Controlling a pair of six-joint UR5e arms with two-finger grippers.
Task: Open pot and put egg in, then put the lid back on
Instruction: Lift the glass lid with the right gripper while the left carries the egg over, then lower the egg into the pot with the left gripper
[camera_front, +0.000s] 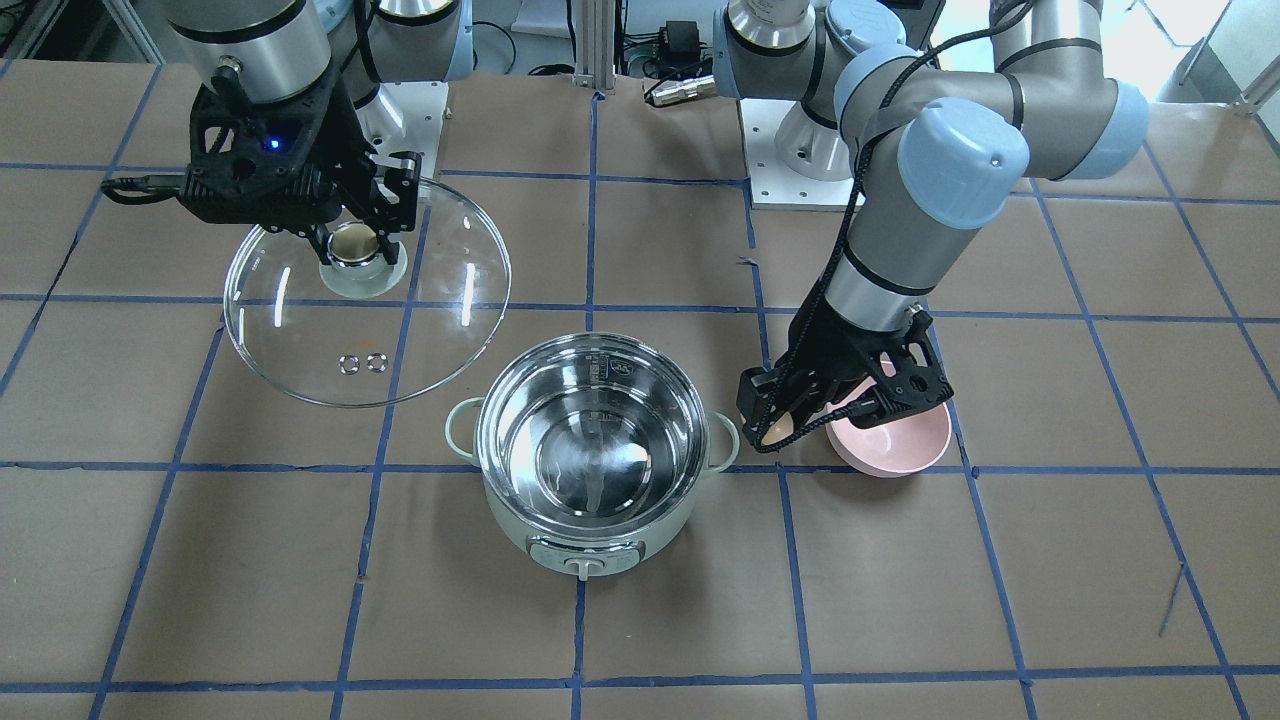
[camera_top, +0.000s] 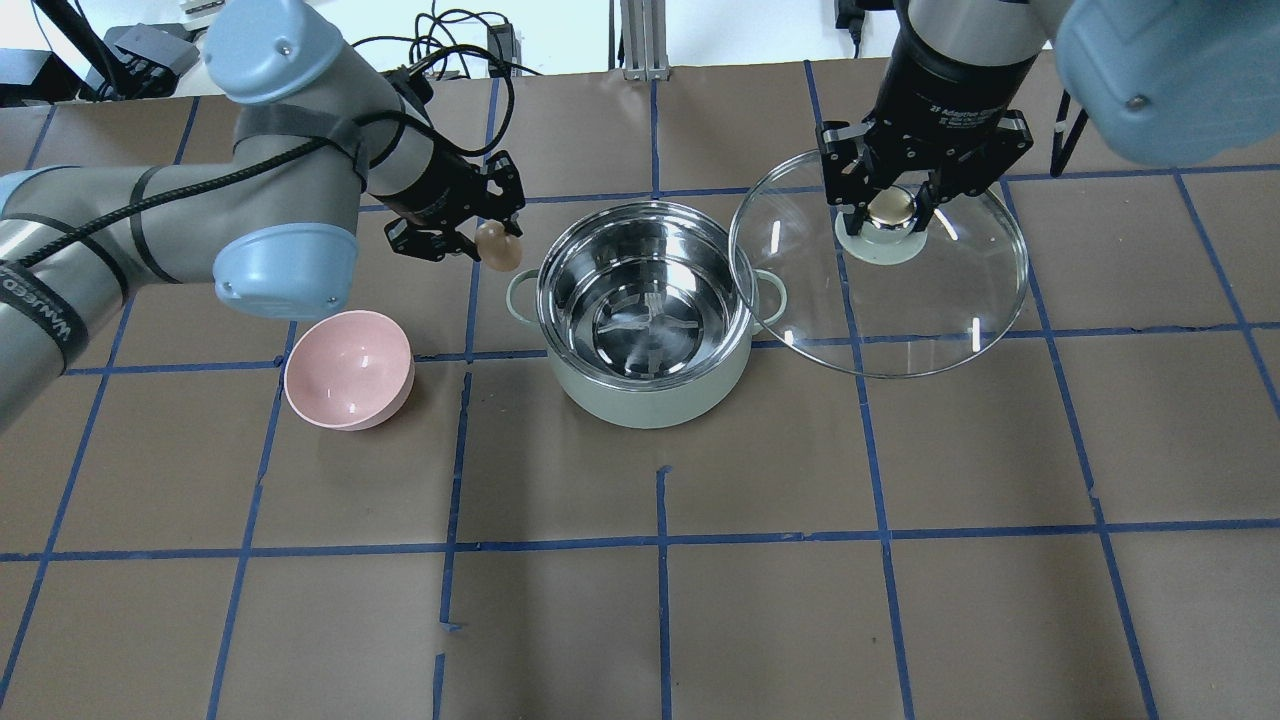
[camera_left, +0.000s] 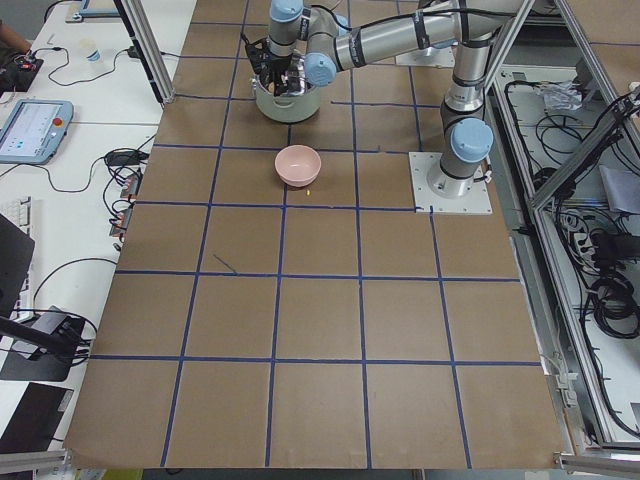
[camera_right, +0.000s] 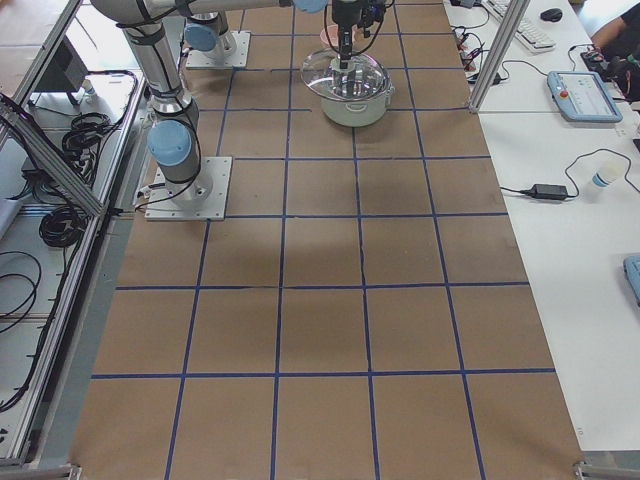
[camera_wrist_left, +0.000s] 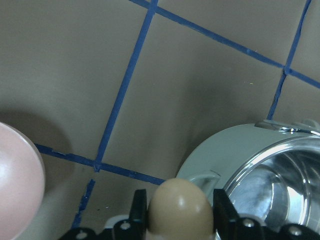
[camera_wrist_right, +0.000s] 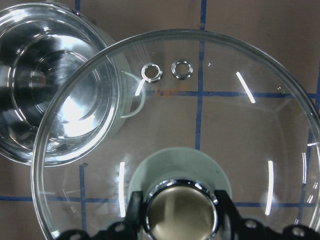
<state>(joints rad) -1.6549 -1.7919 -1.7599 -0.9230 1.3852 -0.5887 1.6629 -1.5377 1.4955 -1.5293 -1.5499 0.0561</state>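
One pot (camera_top: 650, 402), one egg (camera_top: 495, 246), one lid (camera_top: 900, 310) and one pink bowl (camera_top: 345, 378) are in sight. The egg sits clamped between the left gripper's (camera_top: 490, 240) fingers, just outside the pot's rim by its handle. The right gripper (camera_top: 893, 212) clenches the lid's knob, holding the lid at the open pot's opposite side.

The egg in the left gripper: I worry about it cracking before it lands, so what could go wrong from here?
The egg, pinched by the left gripper, is outside the pot beside a loop handle; released early, it may hit the rim or table. The pot is bare steel, so a high drop could crack it. The lid hangs by its knob alone in the right gripper and might slip.
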